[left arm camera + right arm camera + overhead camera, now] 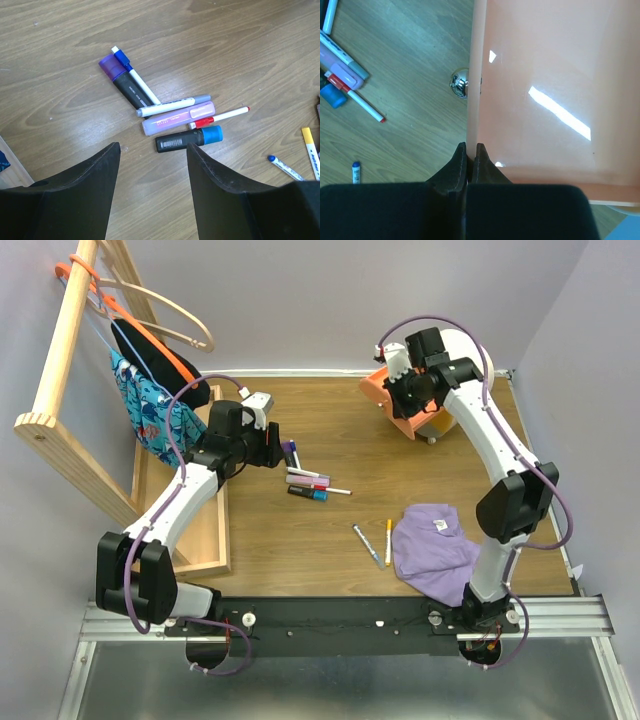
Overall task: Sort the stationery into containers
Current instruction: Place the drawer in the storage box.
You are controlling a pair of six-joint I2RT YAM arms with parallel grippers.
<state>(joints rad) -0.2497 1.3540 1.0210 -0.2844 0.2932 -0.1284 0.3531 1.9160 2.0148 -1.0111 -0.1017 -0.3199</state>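
1. The left gripper [152, 150] is being held wide above the table, with nothing between its fingers.
2. The black marker with a blue cap [187, 139] is lying just ahead of it, touching the pink bar [177, 118].
3. That marker's long axis is running roughly along the fingers' closing line, so a wrist turn is probably being called for.
4. The right gripper [469, 150] is being kept closed at the orange drawer [545, 75] front edge, well apart from the marker; the left arm is nearer.

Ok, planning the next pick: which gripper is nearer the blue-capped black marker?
Left. The left gripper hovers open just short of the blue-capped black marker; the right gripper sits shut at the orange drawer, far across the table.
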